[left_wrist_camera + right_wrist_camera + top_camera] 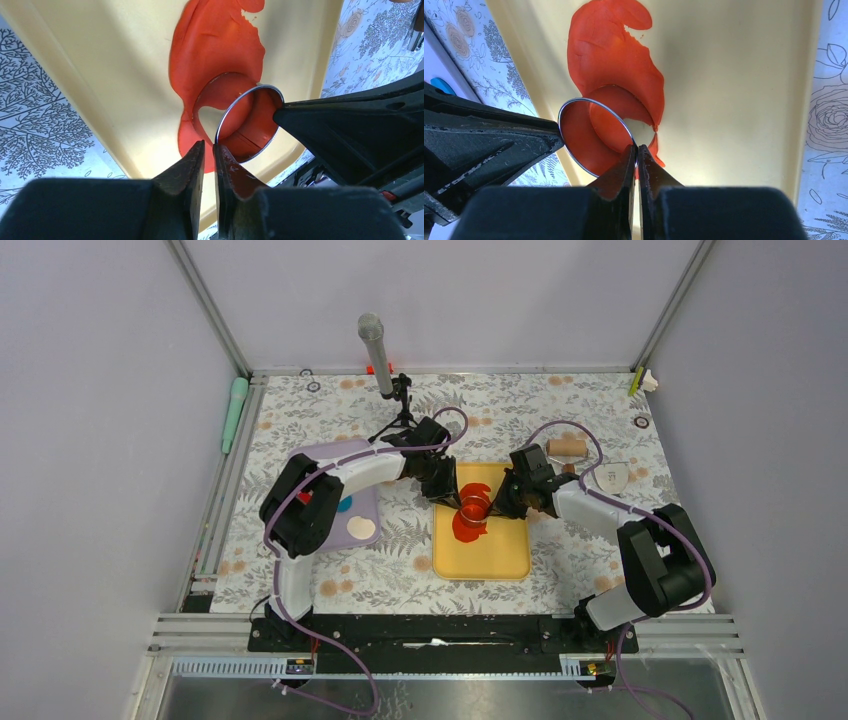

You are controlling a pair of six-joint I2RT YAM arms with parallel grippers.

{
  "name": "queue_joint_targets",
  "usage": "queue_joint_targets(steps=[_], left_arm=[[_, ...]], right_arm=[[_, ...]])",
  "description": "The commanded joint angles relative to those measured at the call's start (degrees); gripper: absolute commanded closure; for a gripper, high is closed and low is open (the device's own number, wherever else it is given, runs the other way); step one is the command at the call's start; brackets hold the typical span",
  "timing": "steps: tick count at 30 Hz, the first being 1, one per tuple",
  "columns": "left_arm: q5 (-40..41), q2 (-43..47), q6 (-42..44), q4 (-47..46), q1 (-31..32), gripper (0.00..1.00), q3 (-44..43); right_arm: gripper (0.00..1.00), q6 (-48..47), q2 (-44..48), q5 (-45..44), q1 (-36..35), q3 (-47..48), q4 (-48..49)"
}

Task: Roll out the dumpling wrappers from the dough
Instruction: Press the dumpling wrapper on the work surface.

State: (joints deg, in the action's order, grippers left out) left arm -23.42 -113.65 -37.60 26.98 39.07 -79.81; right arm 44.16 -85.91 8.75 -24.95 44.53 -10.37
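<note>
A flat sheet of red dough [466, 528] [215, 45] [609, 50] lies on the yellow tray [500, 555]. A metal ring cutter [475, 505] [265, 87] [574, 102] stands upright on the dough. My left gripper [452, 490] [210, 147] is closing on one side of its rim. On the opposite side my right gripper [497, 502] [635, 149] is shut on the rim. Red shows inside the ring, like a round dumpling wrapper; whether it sticks in the ring I cannot tell.
A purple tray [350, 455] at the left holds a blue disc [345, 504] and a cream disc [361, 529]. A wooden rolling pin [568, 447] and a round clear piece [612, 477] lie at the back right. A microphone on a stand [372, 340] rises behind the left arm.
</note>
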Motion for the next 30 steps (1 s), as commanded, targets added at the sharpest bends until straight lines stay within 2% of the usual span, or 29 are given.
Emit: queue_joint_targets(steps=[1, 3, 10, 20, 30], left_arm=[[-0.4, -2.0, 0.3, 0.7, 0.4, 0.85, -1.7], [0.0, -2.4, 0.4, 1.4, 0.4, 0.87, -1.7], [1.5, -3.2, 1.1, 2.9, 0.4, 1.00, -1.0], [3.1, -4.8, 2.5, 3.0, -0.1, 1.00, 3.3], [2.9, -8.4, 4.5, 5.4, -1.3, 1.00, 3.3]], right_arm=[[0.97, -0.3, -1.0, 1.4, 0.2, 1.8, 1.2], [1.00, -0.4, -1.3, 1.6, 0.3, 1.8, 1.2], [1.00, -0.4, -2.1, 1.5, 0.3, 0.6, 1.3], [1.00, -1.0, -4.4, 0.7, 0.3, -2.7, 1.3], [1.00, 0.3, -6.1, -0.1, 0.2, -5.1, 2.1]])
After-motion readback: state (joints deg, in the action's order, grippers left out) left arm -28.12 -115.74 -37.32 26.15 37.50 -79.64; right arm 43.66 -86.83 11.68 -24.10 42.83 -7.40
